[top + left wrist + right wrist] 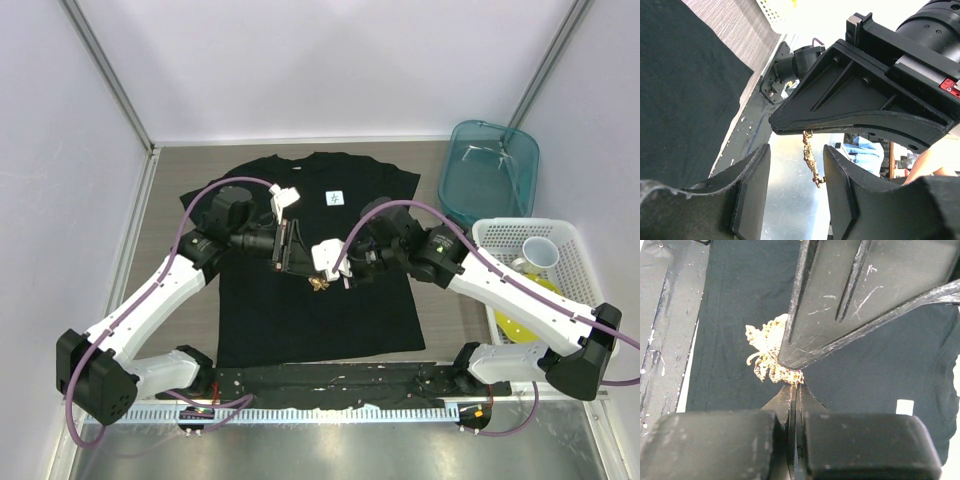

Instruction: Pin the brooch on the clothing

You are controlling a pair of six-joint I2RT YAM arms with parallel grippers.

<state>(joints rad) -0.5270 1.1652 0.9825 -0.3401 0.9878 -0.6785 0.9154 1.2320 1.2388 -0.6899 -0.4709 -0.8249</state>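
Arm bases (190, 365) line the wood-grain table's (400, 155) near edge, pale walls (330, 60) around; above the flat black shirt (300, 325) the right end effector (796, 385) clamps the brooch (765, 352), the left end effector's (796, 155) fingers apart around it.

Wood-grain table (190, 165) is carrying four items. Black T-shirt (300, 320) is lying spread flat at centre, neck pointing toward the far edge. Teal bin (490, 175) is sitting at the far right. White basket (520, 226) is standing just nearer than it. Black mat (330, 382) is running along the near edge, just beside the shirt hem.
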